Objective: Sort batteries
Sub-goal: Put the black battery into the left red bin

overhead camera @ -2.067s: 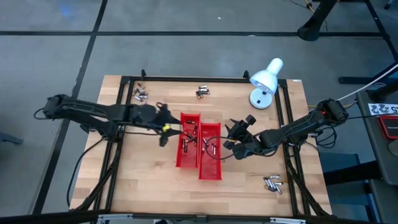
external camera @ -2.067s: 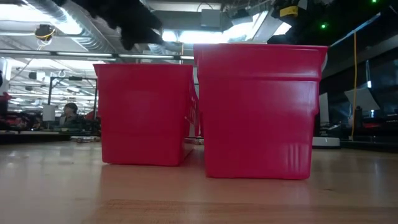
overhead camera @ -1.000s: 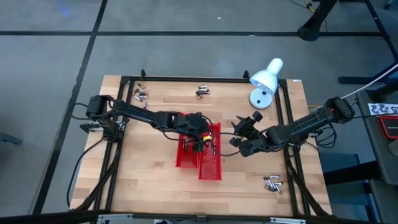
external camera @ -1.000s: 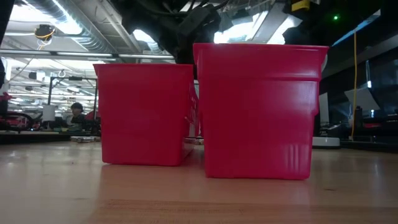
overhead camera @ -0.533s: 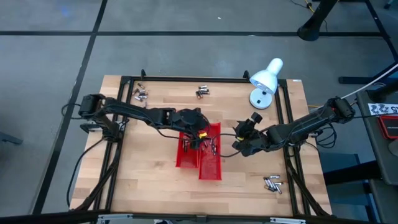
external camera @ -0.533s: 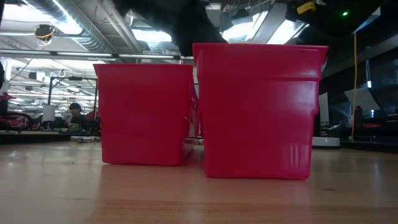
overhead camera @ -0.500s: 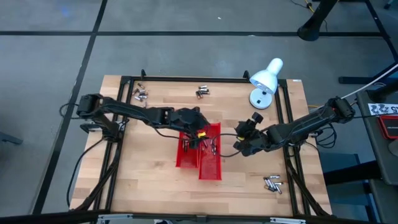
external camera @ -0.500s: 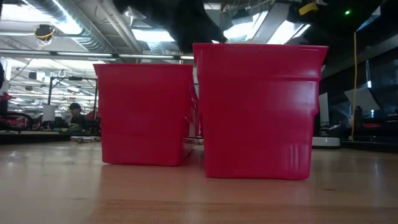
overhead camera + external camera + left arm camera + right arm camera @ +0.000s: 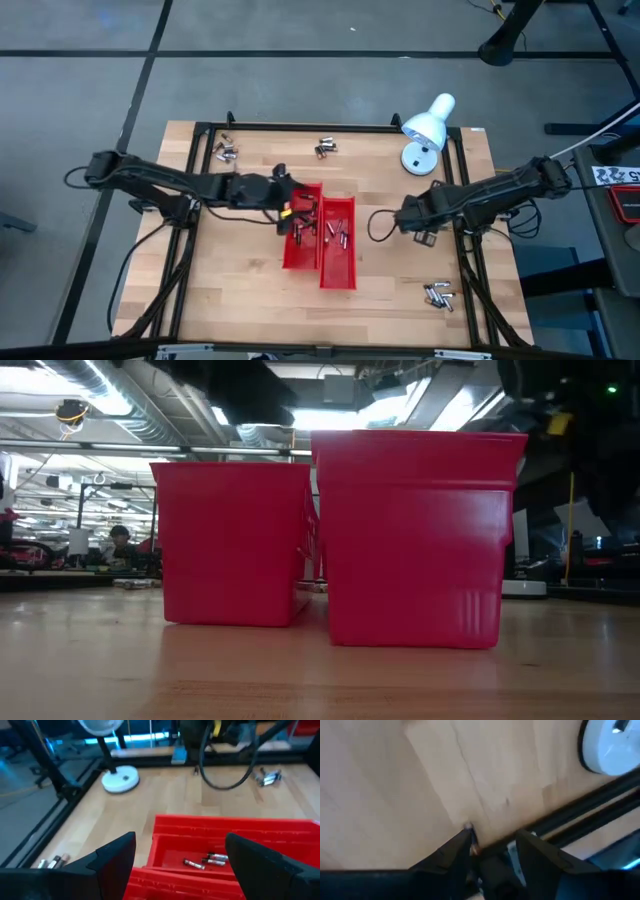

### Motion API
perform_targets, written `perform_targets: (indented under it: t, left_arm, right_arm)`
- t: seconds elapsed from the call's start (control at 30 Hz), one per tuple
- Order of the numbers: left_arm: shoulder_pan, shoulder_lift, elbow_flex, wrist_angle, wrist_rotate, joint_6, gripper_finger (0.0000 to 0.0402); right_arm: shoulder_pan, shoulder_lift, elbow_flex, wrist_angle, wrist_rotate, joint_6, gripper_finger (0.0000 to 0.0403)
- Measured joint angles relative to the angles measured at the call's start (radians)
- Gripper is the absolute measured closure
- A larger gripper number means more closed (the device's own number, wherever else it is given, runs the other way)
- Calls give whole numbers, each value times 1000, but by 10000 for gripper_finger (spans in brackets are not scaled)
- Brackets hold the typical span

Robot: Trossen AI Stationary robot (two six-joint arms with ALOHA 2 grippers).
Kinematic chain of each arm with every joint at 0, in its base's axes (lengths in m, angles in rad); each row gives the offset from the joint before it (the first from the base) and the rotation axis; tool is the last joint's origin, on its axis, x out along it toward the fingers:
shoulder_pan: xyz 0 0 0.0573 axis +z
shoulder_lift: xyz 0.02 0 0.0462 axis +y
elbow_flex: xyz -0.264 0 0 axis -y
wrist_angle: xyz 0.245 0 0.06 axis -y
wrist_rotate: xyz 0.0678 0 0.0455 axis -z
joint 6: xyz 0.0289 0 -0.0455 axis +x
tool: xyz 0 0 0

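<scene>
**Batteries in the trays, more loose on the table**

From above, I'm seeing the left claw point(image 9: 291, 212) hovering at the red trays point(image 9: 322, 268) — batteries point(image 9: 335, 236) lying inside, others point(image 9: 437, 293) scattered on the table point(image 9: 230, 290). In the left wrist view its fingers are spread, empty. The right claw point(image 9: 492, 845) is hovering over bare wood, parted. Batteries are looking small, stiff, slippery — I'd pinch mid-barrel.

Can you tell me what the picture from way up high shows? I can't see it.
Two red trays sit mid-table with batteries inside; the left gripper hovers open at their edge. The right gripper is swinging away to the right.
</scene>
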Motion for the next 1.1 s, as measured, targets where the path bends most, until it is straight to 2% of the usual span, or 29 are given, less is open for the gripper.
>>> perform_targets:
  t: [0.17, 0.27, 0.43, 0.67, 0.97, 1.1]
  left_arm:
    - [-45, -62, -102, 94, -5, -6, 105]
    - [-60, -80, -149, 135, -13, -10, 105]
    - [-73, -84, -183, 151, -14, -10, 105]
    - [-88, -84, -210, 169, -14, 12, 105]
    - [-88, -84, -210, 171, -14, 20, 105]
    - [-89, -84, -210, 172, -14, 21, 105]
  right_arm:
    - [-64, 16, -94, 32, -172, -85, 240]
    - [-98, 54, -160, 35, -223, -132, 240]
    - [-154, 134, -203, 114, -254, -207, 240]
    - [-209, 287, -213, 117, -274, -345, 240]
    - [-218, 453, -265, 250, -298, -489, 240]
    - [-224, 519, -289, 280, -292, -499, 244]
